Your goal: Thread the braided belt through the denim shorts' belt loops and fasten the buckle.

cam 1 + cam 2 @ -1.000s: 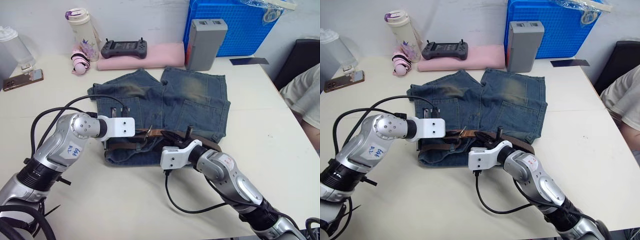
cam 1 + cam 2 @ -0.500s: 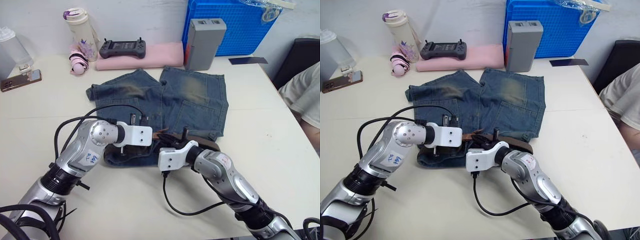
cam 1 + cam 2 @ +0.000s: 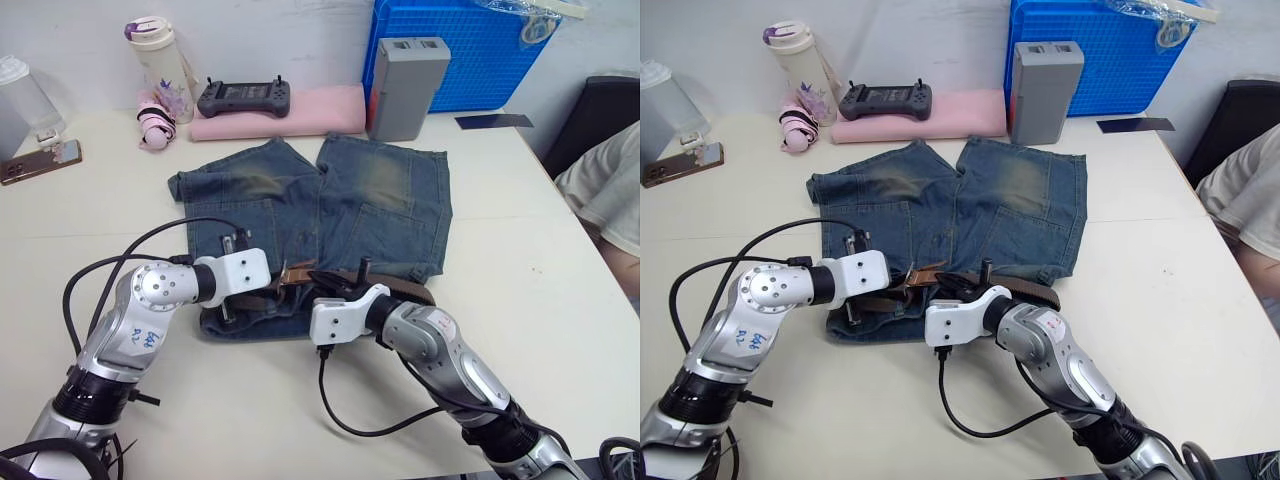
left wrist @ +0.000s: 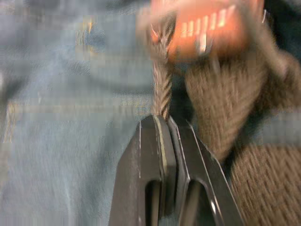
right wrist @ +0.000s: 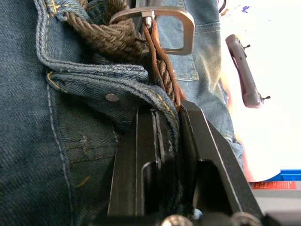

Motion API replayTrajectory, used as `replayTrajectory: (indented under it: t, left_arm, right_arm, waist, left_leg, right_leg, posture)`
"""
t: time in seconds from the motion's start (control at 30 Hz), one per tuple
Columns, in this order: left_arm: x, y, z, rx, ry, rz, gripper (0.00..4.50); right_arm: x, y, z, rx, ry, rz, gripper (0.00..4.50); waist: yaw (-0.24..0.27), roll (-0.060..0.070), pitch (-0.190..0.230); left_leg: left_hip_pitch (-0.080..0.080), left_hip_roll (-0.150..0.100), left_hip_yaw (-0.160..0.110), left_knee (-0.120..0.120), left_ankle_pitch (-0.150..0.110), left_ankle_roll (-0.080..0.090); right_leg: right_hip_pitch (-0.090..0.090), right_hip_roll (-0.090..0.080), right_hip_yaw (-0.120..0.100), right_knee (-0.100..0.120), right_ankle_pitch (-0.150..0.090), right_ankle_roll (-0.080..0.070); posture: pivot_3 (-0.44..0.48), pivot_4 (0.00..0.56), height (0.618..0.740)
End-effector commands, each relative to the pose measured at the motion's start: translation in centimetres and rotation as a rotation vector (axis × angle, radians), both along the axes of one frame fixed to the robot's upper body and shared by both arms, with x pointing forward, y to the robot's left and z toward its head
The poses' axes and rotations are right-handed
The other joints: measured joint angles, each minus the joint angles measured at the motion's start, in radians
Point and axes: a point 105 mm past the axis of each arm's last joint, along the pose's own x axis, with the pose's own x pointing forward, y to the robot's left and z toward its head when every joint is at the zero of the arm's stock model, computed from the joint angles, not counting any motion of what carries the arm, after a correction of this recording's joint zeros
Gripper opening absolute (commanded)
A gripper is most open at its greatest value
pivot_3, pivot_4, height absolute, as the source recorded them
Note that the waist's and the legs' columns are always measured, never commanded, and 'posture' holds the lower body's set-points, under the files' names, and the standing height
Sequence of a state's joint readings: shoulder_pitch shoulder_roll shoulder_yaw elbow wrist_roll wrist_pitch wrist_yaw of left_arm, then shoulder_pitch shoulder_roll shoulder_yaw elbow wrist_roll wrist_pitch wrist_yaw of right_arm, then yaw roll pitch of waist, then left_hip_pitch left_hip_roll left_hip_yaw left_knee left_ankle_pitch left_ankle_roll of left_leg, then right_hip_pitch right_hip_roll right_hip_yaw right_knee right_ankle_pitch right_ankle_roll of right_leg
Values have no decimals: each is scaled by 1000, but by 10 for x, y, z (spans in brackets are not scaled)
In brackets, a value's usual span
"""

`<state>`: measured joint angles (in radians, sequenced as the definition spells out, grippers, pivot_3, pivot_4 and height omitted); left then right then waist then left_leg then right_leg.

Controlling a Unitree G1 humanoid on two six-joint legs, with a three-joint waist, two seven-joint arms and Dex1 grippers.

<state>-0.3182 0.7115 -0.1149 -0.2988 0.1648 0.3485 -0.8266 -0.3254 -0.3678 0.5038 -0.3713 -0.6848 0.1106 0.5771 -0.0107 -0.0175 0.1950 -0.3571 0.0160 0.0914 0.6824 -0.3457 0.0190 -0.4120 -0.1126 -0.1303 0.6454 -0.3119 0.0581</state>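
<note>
The denim shorts point(image 3: 370, 200) lie flat on the white table, with the waistband towards me. The braided belt point(image 3: 400, 290) runs along that waistband. My left gripper point(image 4: 164, 120) is shut on a thin braided strand of the belt, just below a tan stitched tab point(image 4: 207, 28). In the left eye view my left gripper point(image 3: 283, 280) sits at the waistband's left side. My right gripper point(image 5: 167, 110) is shut on the belt together with a fold of the waistband edge, and the silvery buckle point(image 5: 162, 21) lies just ahead of it. The arms hide the belt loops.
At the table's back stand a blue crate point(image 3: 460, 50), a grey box point(image 3: 405, 85), a pink pad point(image 3: 290, 110) with a black controller point(image 3: 247, 97), and a bottle point(image 3: 160, 60). A phone point(image 3: 40, 165) lies at the far left. A person point(image 3: 600, 190) sits at the right edge.
My left arm swung in towards the right half a second ago and has now drawn back to the left, still at the waistband. The right gripper has stayed almost still at the belt.
</note>
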Motion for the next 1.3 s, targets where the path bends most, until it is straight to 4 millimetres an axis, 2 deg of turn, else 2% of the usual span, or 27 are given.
replayTrajectory:
  t: [0.03,0.27,0.4,0.67,0.93,1.1,1.3]
  left_arm:
    - [-5,4,2,-27,-56,9,0]
    - [-11,6,0,-42,-133,17,0]
    - [-10,15,8,-20,-199,35,0]
    - [-10,29,13,-16,-220,66,0]
    - [-8,56,27,-69,-236,197,0]
    - [-10,57,28,-57,-238,197,0]
    - [-21,52,16,133,-212,51,0]
  right_arm:
    - [1,-3,4,19,-11,-20,65]
    - [1,-4,4,26,-2,-26,65]
    - [1,-4,4,32,3,-33,65]
    - [1,-1,4,49,12,-38,65]
    - [1,-2,3,53,20,-49,65]
    - [0,0,2,53,24,-48,65]
    - [1,-1,3,53,23,-48,65]
  waist:
    - [0,0,0]
    - [-1,0,0]
    - [-7,0,0]
    - [-17,0,0]
    - [-17,0,0]
    - [-16,0,0]
    - [-17,0,0]
  left_leg:
    - [0,0,0,0,0,0]
    - [0,0,0,0,0,0]
    - [0,0,0,0,0,0]
    - [0,0,0,0,0,0]
    - [0,0,0,0,-1,0]
    - [0,0,0,0,-1,0]
    - [0,0,0,0,-1,0]
  right_leg:
    - [0,0,0,0,0,0]
    - [0,0,0,0,0,0]
    - [0,0,0,0,0,0]
    - [0,0,0,0,0,0]
    - [0,-1,0,0,0,0]
    - [0,-1,0,0,0,0]
    - [0,-1,0,-1,0,0]
  posture:
    - [0,150,728]
    - [0,150,728]
    - [0,150,728]
    - [0,150,728]
    - [0,150,728]
    - [0,150,728]
    - [0,150,728]
